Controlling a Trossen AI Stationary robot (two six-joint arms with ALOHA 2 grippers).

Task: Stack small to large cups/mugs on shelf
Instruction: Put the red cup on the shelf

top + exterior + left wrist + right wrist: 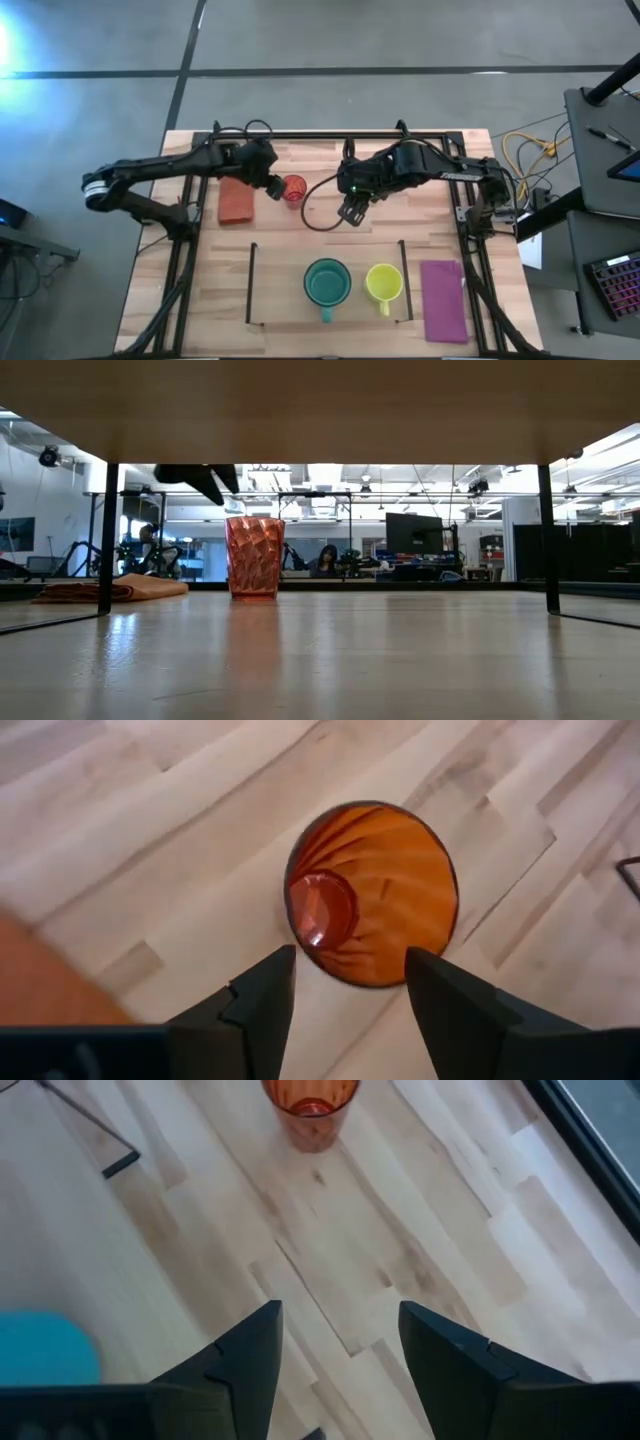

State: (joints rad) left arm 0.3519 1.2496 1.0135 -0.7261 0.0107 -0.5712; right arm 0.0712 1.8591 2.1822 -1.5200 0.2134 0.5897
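The red translucent cup (294, 189) stands upright on the table at the far middle; it also shows in the low view (253, 557) and the left wrist view (372, 892). My left gripper (277, 187) is open above the cup, its fingers (262, 1000) just beside the rim, touching nothing. My right gripper (351, 212) is open and empty to the right of the cup. The teal mug (327, 283) and the yellow mug (384, 283) stand upright inside the thin wire shelf frame (250, 285) near the front edge.
An orange cloth (236, 200) lies left of the red cup, under my left arm. A purple cloth (444, 300) lies right of the shelf. A larger black frame (330, 134) runs around the table. Bare wood lies in the shelf left of the teal mug.
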